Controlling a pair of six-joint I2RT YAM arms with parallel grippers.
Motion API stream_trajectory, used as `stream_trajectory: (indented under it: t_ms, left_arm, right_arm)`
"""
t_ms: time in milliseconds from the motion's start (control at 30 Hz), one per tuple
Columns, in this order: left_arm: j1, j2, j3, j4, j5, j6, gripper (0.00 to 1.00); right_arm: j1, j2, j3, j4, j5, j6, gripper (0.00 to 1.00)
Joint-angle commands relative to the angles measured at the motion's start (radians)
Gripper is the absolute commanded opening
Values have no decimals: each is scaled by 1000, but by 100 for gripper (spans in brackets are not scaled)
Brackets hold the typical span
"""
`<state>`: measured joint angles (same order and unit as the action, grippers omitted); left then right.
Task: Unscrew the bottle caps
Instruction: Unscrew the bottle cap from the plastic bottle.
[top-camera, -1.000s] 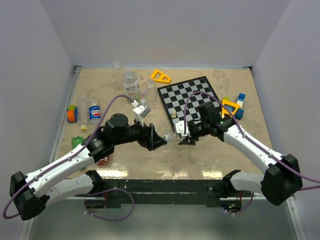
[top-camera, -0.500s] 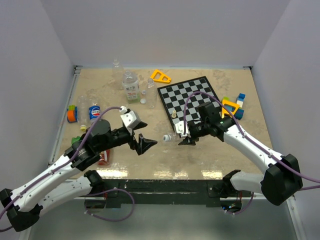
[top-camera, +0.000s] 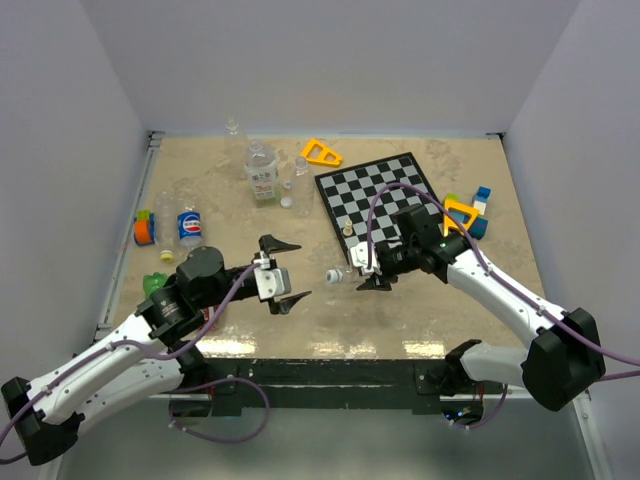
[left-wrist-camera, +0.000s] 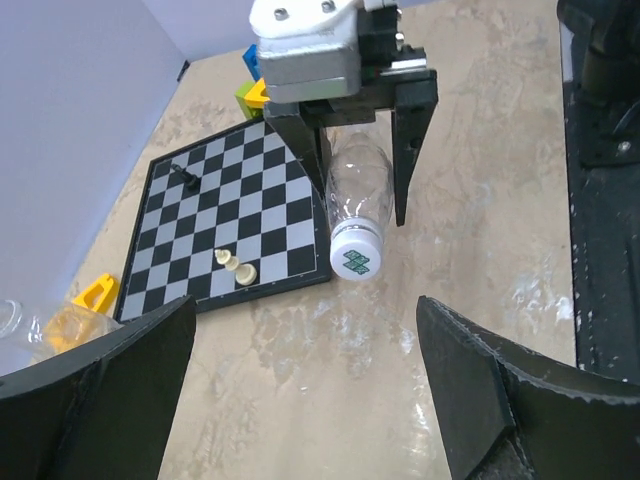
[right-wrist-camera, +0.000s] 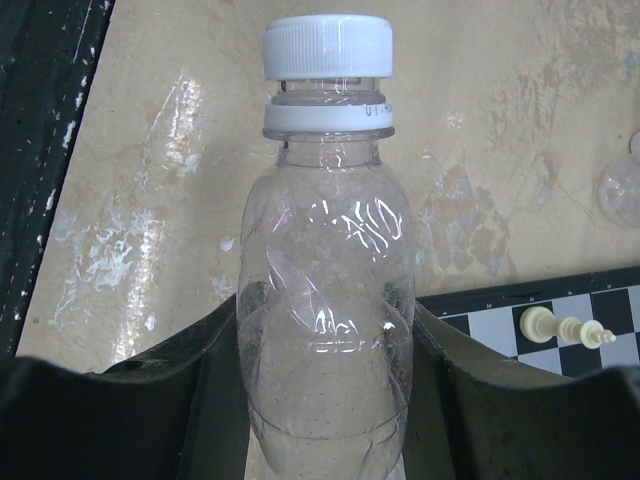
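Left fingers (top-camera: 281, 243) are seen from above spread wide with nothing between them, aimed across the surface (top-camera: 420, 300) at the white cap (top-camera: 329, 275), from which they are separated by a clear gap. The clear bottle (top-camera: 343, 271) is held roughly level by the right fingers (top-camera: 372, 282), which are closed around its body, with the capped end turned toward the left arm. The other bottles (top-camera: 262, 172) are in two groups, at the back left of centre and at the left, some of them close to the left arm. Through the left wrist camera, the cap (left-wrist-camera: 355, 262) is shown end-on. It is framed between the lines of the two open left fingers (left-wrist-camera: 100, 390) but lies well ahead of their tips, slightly right of centre and just beside the chessboard (left-wrist-camera: 230, 220). The step in hand is judged to be the approach to gripping the cap. It is best done by advancing straight along the bottle's axis until the cap alone is bracketed, then closing on the cap and not on the collar ring (right-wrist-camera: 328, 118). The right grip should be firm enough that the body is not spun along with the twist. Through the right wrist camera, the bottle (right-wrist-camera: 325, 300) is shown clamped at its belly between the right fingers (right-wrist-camera: 140, 400). The cap (right-wrist-camera: 327, 45) and ring are fully exposed beyond the tips, and the cap is seated on the neck, not yet removed.
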<state>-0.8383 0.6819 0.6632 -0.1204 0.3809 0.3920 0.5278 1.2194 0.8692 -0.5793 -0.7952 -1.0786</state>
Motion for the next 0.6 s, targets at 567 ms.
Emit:
stream_trajectory:
  t_ms: [567]
  left_arm:
    - [-16, 248, -51, 280, 156, 208, 84]
  right_arm:
    - [0, 9, 13, -2, -2, -11, 15]
